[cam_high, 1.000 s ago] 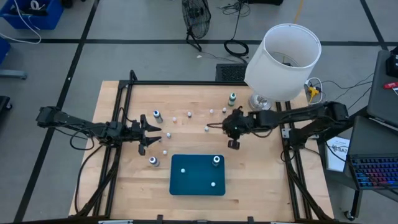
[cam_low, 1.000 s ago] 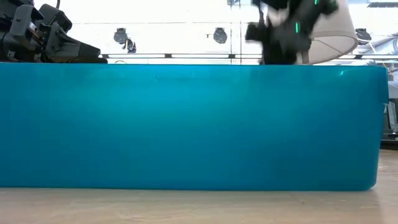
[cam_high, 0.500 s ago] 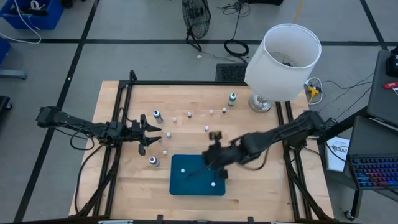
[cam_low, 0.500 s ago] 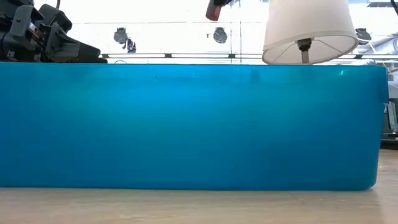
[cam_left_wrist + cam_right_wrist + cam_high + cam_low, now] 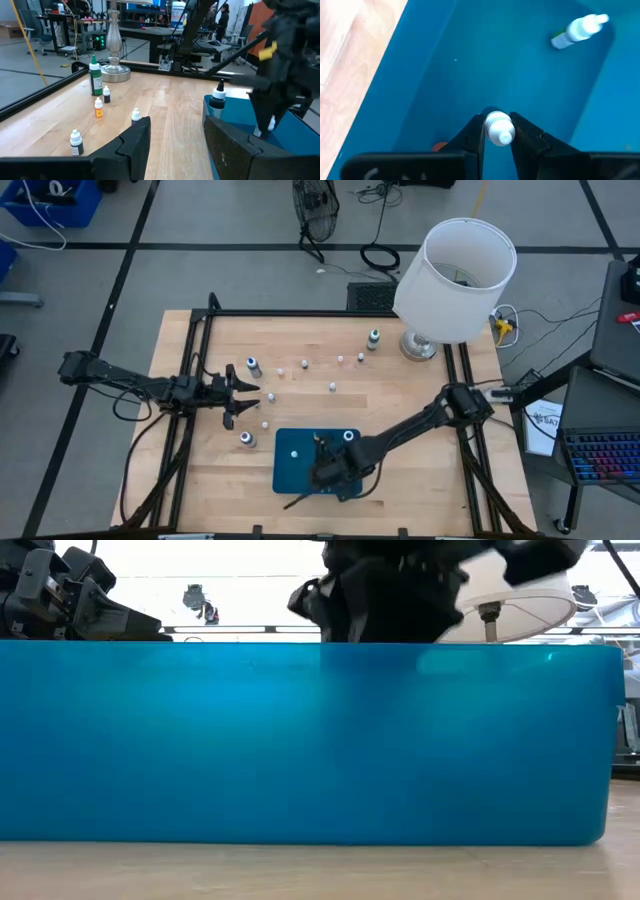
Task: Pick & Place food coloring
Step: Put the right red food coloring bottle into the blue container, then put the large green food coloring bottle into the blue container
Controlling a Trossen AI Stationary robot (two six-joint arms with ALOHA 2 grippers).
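Pale wooden bench point(image 5: 300, 340) boards are occupied by a flat dark-blue rectangular plastic tray point(image 5: 290, 480), over which the right gripper point(image 5: 498, 131) is lowered — its fingers clenched on a small white-capped food coloring bottle point(image 5: 499, 128). More tiny bottles point(image 5: 99, 107) are scattered across the bench. The left gripper point(image 5: 240, 394) is held near them, fingers parted and empty.

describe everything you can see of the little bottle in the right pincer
The little bottle is tiny, with a white ribbed cap, seemingly plastic; its body is hidden below. It sits between the fingers of the right pincer, which is shut on it, over the inside of the blue tray. Whether it touches the tray floor is unclear.
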